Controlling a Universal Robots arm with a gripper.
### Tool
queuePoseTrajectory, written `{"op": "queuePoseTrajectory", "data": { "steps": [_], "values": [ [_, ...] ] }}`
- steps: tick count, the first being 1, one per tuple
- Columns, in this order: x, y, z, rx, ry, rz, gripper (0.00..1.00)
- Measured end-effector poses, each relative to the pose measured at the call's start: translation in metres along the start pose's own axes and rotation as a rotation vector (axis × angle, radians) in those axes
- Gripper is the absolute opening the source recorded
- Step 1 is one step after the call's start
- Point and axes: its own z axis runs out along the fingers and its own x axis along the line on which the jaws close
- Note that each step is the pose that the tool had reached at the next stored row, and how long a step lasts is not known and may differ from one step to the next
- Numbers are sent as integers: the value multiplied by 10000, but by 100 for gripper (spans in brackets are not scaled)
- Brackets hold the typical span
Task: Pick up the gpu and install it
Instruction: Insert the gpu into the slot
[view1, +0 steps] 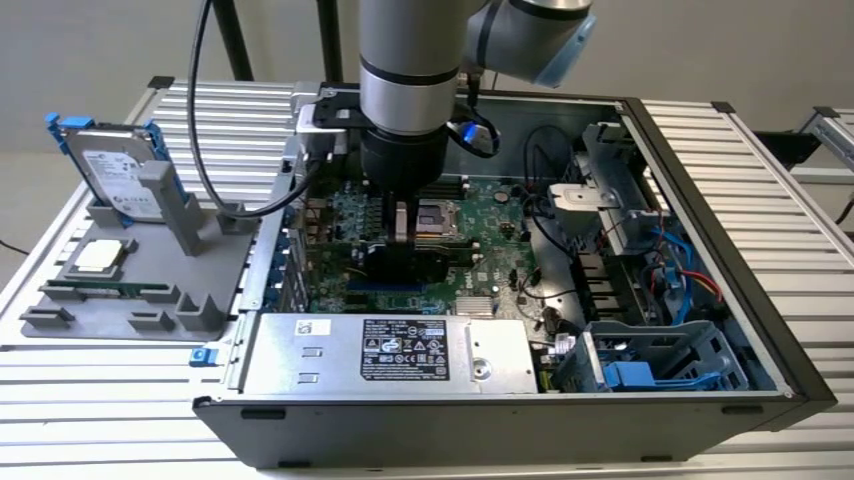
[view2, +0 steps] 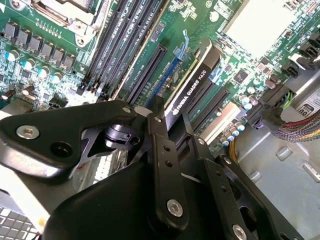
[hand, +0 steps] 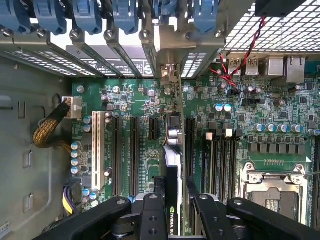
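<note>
The gpu (view2: 192, 95) stands on edge over the motherboard (hand: 135, 100), clamped between the gripper's (view2: 170, 117) black fingers (view2: 162, 150), its black shroud edge running along a blue expansion slot (view2: 162, 80); whether it is seated fully in that slot cannot be told. In the first wrist view the card (hand: 172, 165) runs edge-on from between the jaws toward the rear slot openings, with its silver end bracket (hand: 167, 55) standing among the blue retention clips (hand: 125, 15) at the back wall of the case. That view also takes in a white slot (hand: 97, 150) and a braided yellow cable bundle (hand: 47, 132) to one side, and the empty CPU socket (hand: 275, 192) to the other. The second wrist view adds the row of black memory slots (view2: 117, 40) just beside the card. The exterior view gives the setting: the arm (view1: 407, 70) reaches straight down into an open desktop computer case (view1: 721, 330) lying on a table of white ribbed slats (view1: 107, 410), the gripper (view1: 400, 235) low over the board, the power supply (view1: 387, 350) along the near wall and a blue drive cage (view1: 654, 365) at the exterior view's right. On the exterior view's left a grey parts holder (view1: 147, 290) stands beside the case, carrying an upright hard drive with blue rails (view1: 114, 170), a CPU (view1: 100, 257) lying flat and a memory stick (view1: 114, 291).
</note>
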Motion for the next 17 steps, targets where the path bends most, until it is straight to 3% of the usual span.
{"op": "queuePoseTrajectory", "data": {
  "steps": [4,10,17],
  "values": [
    [30,0,1,0,-65,-1,0],
    [74,0,4,1,-67,-1,0],
    [78,0,3,-1,-77,-2,0]
  ]
}}
